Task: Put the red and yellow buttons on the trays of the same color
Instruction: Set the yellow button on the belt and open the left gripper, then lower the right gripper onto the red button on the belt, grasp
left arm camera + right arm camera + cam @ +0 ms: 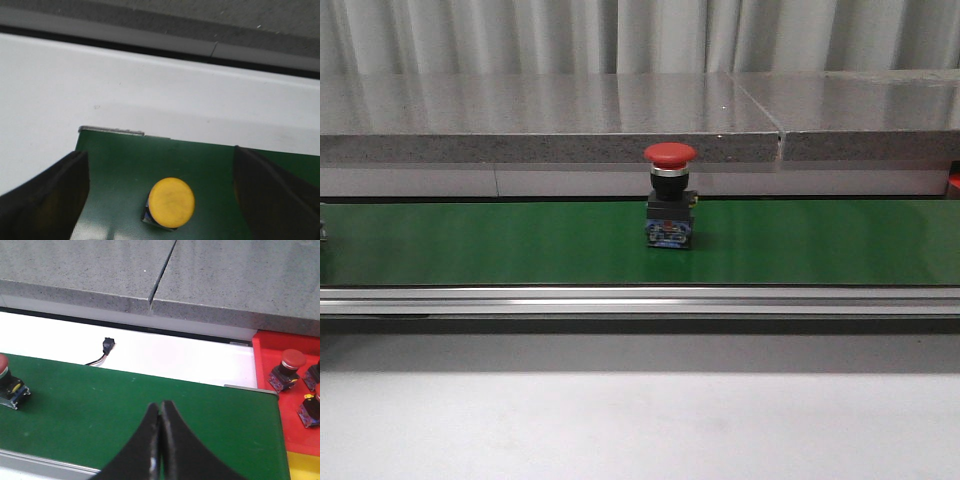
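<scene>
Red button sits mid-belt, a yellow one between the wide-open left gripper fingers, right gripper pinched closed and empty; both look light, rigid, top-heavy, so I'd grab the boxy base, not the slick cap

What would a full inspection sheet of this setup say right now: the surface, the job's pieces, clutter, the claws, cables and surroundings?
Surface: green belt with a metal rail along its near edge; it looks clean.
Job's things: one red button upright mid-belt; a yellow button on the belt below the left gripper; a red tray past the belt's end holding more red buttons, with a yellow surface just showing beside it.
Clutter: nothing seen.
Grippers: left gripper open, fingers either side of the yellow button, not touching; right gripper shut and empty above the belt.
Cables: small black connector with thin wires on the white surface behind the belt.
Surroundings: grey stone-like ledge, pale curtain behind.
</scene>
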You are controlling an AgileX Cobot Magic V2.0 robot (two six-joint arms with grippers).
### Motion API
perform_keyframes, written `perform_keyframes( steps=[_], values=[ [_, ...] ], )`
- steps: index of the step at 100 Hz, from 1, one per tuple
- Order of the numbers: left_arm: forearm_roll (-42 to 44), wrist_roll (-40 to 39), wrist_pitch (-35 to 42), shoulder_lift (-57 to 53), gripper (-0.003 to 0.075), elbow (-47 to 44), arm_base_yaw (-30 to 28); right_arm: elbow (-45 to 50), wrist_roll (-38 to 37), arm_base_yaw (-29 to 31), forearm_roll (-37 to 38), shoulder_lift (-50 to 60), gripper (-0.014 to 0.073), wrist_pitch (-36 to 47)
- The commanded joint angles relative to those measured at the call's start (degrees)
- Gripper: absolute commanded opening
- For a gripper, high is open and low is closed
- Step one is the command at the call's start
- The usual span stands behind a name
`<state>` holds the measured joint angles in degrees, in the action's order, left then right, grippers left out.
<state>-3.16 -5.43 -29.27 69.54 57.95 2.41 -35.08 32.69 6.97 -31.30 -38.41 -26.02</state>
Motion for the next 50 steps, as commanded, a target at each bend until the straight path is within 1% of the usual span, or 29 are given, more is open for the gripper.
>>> perform_keyframes(
  steps=[1,12,24,50],
  values=[
    [-0.2,0.3,2.9,-5.3,0.0566,0.7,1.8,-1.8,0.4,-0.1,-1.2,0.5,-0.0067,3.3],
    [-0.2,0.3,3.4,-10.2,0.0566,-1.4,3.4,-1.8,0.4,-0.1,-1.2,0.5,-0.0067,3.3],
    [0.2,0.3,5.0,-16.5,0.0566,-5.9,4.4,-1.8,0.4,-0.1,-1.2,0.5,-0.0067,3.3],
    [1.0,0.3,6.4,-30.7,0.0566,-17.2,4.4,-1.8,0.4,-0.1,-1.2,0.5,-0.0067,3.3]
  ],
)
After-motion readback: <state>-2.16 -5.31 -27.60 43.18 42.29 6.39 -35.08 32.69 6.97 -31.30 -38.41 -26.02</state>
